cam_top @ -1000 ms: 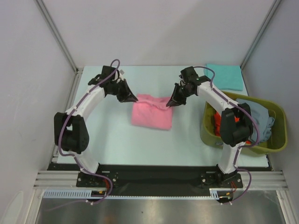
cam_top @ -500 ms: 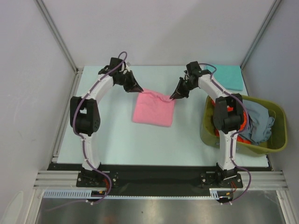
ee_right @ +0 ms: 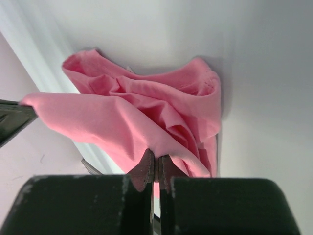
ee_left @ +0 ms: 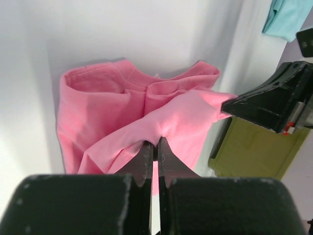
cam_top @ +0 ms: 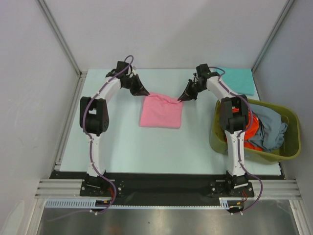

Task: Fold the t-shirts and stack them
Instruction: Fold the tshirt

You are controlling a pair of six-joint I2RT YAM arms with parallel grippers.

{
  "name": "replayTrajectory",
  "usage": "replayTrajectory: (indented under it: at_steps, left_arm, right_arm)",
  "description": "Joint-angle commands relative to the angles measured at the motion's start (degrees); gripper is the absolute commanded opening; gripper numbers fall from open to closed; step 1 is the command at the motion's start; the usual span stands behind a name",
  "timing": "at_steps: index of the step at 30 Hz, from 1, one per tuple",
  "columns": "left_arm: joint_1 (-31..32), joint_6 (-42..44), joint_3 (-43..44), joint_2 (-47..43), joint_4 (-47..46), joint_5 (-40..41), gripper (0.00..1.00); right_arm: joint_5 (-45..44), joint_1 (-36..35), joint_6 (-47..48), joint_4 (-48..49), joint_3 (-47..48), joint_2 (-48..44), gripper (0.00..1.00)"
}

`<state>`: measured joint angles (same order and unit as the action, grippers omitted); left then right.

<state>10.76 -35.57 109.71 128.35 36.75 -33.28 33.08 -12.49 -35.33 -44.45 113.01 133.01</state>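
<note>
At centre frame the pink t-shirt [cam_top: 160, 113] lies on the pale worktop [cam_top: 122, 142], its far edge pinched at both corners by the left tool [cam_top: 146, 93] and right tool [cam_top: 180, 99], each clamped tight on cloth. Light and limp, the shirt will likely sag unless held by its corners or hems.

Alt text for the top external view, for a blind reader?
Left claw and right claw, both shut, pinch the far corners of a pink t-shirt on a pale table. A teal shirt lies far right; an olive basket nearer holds an orange-red shirt and a grey-blue shirt.
</note>
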Motion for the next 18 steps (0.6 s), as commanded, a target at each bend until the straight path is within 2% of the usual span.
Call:
replayTrajectory:
  at_steps: [1,6,8,9,11,13,14,15,18]
  left_arm:
    - [-1.0,-0.7,3.1,1.1,-2.6,-0.6,0.00]
    - [-1.6,-0.6,3.4,1.7,-2.7,0.7,0.00]
    - [-2.0,-1.2,3.3,1.7,-3.7,0.9,0.00]
    - [-2.1,-1.4,3.8,2.6,-3.8,0.9,0.01]
    - [-2.4,-1.3,6.2,3.8,-2.2,2.2,0.11]
    - [-2.4,-0.4,7.7,5.2,-0.8,4.7,0.32]
    - [-2.4,-0.1,8.8,5.6,-1.2,4.4,0.33]
    - [-2.4,0.1,9.5,5.9,-0.8,5.0,0.34]
    - [-2.4,0.9,11.0,5.0,0.3,8.0,0.41]
  right_arm:
    - [1.9,1.2,0.0,-0.9,5.8,2.3,0.00]
    - [3.3,1.6,0.2,-2.4,10.0,5.5,0.03]
    - [3.7,1.6,0.3,-1.3,10.1,5.8,0.08]
    - [2.7,1.9,0.2,-0.8,9.9,5.8,0.14]
    - [2.3,2.3,-0.1,0.1,9.9,6.4,0.15]
    - [2.0,3.1,-0.3,0.3,11.8,7.7,0.22]
    - [0.0,3.3,0.3,-0.1,12.9,8.1,0.25]
    - [-1.0,3.4,1.0,-0.9,16.3,9.0,0.32]
    - [-3.0,4.7,3.0,-6.0,23.5,11.1,0.43]
